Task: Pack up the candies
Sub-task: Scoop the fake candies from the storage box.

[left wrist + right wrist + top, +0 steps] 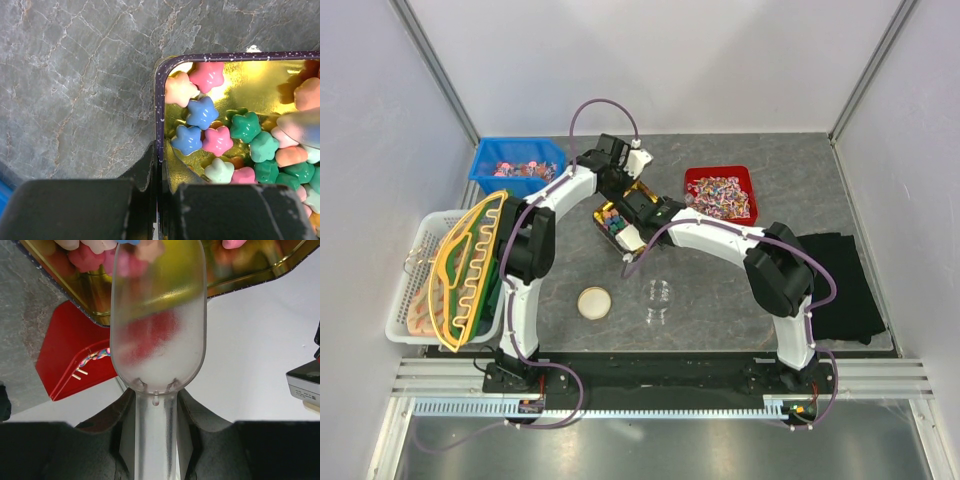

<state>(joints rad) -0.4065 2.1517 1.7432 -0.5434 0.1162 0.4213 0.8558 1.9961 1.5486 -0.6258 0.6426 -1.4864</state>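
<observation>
so the gold-lined purple tin (159, 115) is pinched at its wall by the left gripper (159, 200), 6 o'clock, probably to steady it; the frosted plastic scoop (157, 340) is clamped in the right gripper (155, 430), reaching star-shaped pastel candies (202, 112) at 3 o'clock

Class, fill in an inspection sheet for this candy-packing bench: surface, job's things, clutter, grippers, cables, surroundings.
Surface: grey marbled table.
Job's things: star-shaped candies in mixed colours lie in a gold-lined tin; a translucent scoop has its tip over the tin.
Clutter: blue bin and red bin of wrapped sweets, white basket, black cloth, cream disc, clear round piece.
Grippers: left gripper pinches the tin's rim; right gripper clamps the scoop's handle.
Cables: purple cable loops above the left arm.
Surroundings: white walls.
</observation>
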